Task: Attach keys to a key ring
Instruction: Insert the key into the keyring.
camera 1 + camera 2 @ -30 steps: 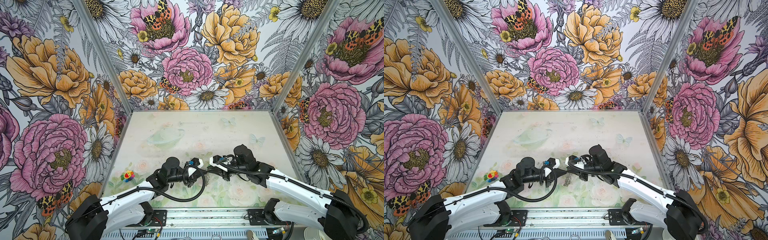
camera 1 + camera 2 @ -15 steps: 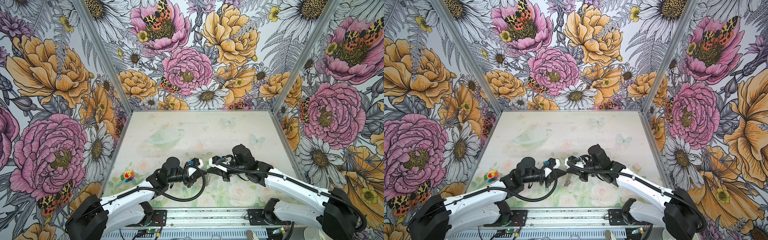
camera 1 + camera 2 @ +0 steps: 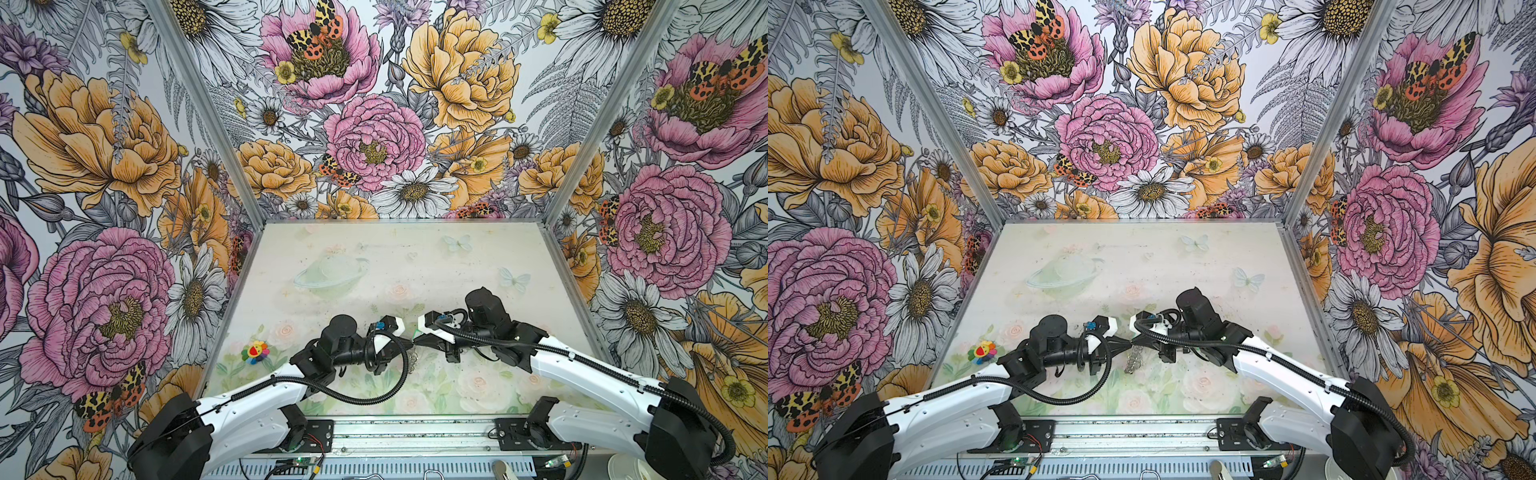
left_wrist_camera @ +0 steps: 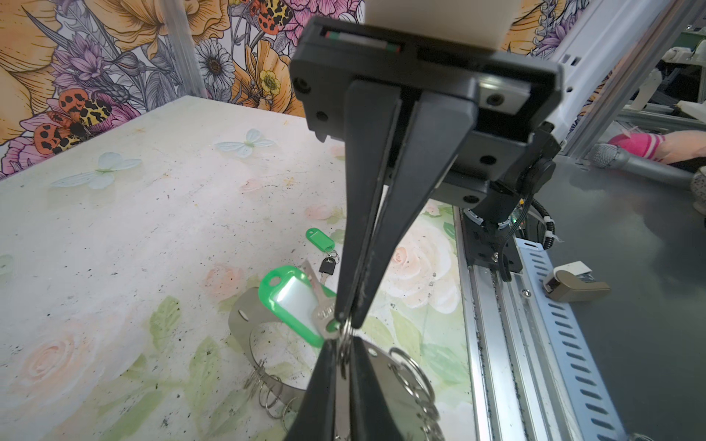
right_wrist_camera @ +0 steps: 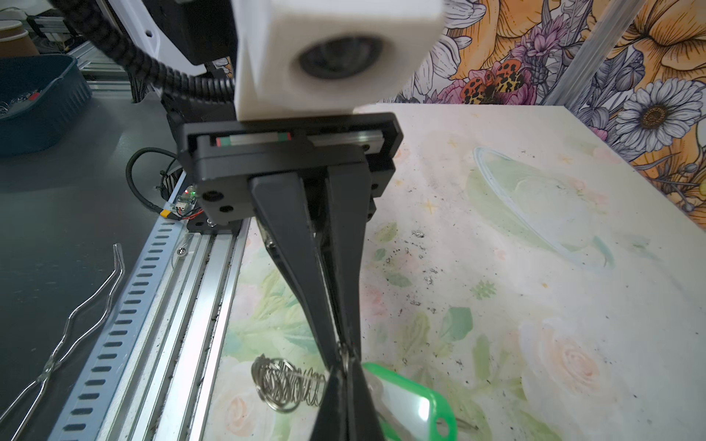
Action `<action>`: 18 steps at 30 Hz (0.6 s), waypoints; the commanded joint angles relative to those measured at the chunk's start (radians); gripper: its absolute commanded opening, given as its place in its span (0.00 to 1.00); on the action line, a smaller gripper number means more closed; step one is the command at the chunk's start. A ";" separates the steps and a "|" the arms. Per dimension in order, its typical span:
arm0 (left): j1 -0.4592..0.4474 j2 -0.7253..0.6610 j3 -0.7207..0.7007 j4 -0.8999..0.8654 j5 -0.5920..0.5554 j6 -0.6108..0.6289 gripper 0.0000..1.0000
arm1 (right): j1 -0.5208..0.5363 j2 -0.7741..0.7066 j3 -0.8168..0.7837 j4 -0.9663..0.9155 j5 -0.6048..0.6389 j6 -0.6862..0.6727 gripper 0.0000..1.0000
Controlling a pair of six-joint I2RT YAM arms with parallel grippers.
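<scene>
Fingertips of left gripper (image 4: pixel 341 345) and right gripper (image 5: pixel 345 362) meet, pinching key ring (image 4: pixel 238 328) and tagged key (image 4: pixel 290 301); second key (image 4: pixel 320 237) lies beyond.

This is a robotics lab test cell rather than a home. Upright panels printed with big pink and orange flowers (image 3: pixel 374 137) box in a pale printed counter (image 3: pixel 395 266) and are joined by bare aluminium corner posts (image 3: pixel 206 112). At six o'clock of the counter, a slotted aluminium mounting rail (image 3: pixel 407 436) carries two white-and-black robot arms, left (image 3: pixel 257 399) and right (image 3: pixel 590 370), beside an exposed small circuit board with loose wires (image 3: pixel 299 461). Beyond the rail the wrist views show a grey workbench (image 4: pixel 630 305) and a dark blue plastic bin (image 5: pixel 38 103).
</scene>
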 commanded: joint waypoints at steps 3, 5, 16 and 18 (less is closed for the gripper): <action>0.029 -0.036 -0.031 0.097 0.001 -0.031 0.16 | -0.004 -0.056 0.023 0.052 -0.003 0.051 0.00; 0.038 -0.040 -0.039 0.115 0.014 -0.037 0.16 | -0.005 -0.066 0.013 0.091 -0.008 0.076 0.00; 0.049 -0.054 -0.052 0.177 0.065 -0.076 0.23 | -0.004 -0.062 -0.035 0.277 0.000 0.173 0.00; 0.051 -0.062 -0.056 0.186 0.067 -0.083 0.22 | -0.005 -0.059 -0.038 0.286 0.004 0.178 0.00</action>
